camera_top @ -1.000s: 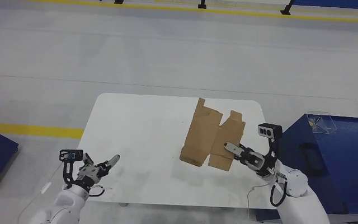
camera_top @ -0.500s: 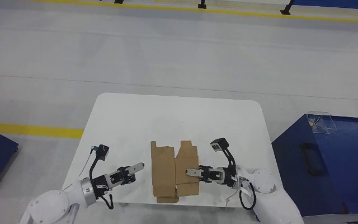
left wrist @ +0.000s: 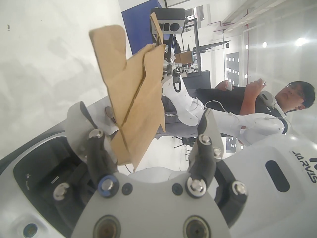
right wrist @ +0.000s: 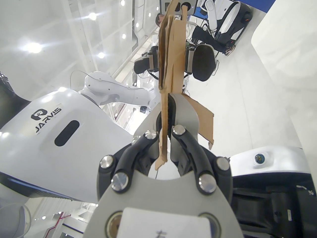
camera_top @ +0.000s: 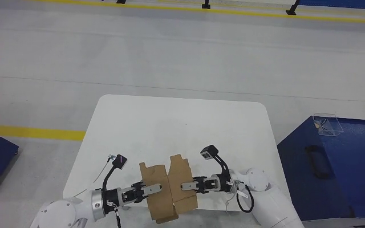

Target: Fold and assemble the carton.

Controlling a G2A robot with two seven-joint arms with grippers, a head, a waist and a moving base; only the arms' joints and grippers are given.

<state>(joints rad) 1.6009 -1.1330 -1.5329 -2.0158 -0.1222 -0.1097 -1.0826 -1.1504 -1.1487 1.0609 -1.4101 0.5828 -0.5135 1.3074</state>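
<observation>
The carton [camera_top: 168, 188] is flattened brown cardboard with flaps, held up roughly flat over the table's front middle. My right gripper [camera_top: 185, 186] is shut on one edge of it; in the right wrist view the fingers [right wrist: 183, 115] pinch the carton [right wrist: 172, 50] at the gripper [right wrist: 166, 125]. My left gripper [camera_top: 149, 190] is at the carton's opposite side. In the left wrist view that gripper [left wrist: 145, 122] is open, its fingers [left wrist: 208, 125] wide apart with the carton [left wrist: 133, 85] between them.
The white table [camera_top: 171, 125] has bare surface behind the carton. A blue cabinet [camera_top: 325, 165] stands off the table's right side with a clear plastic box [camera_top: 327, 122] on top.
My right gripper has carried the carton from the table's back right to the front middle. My left gripper has moved in from the front left until its fingers straddle the carton.
</observation>
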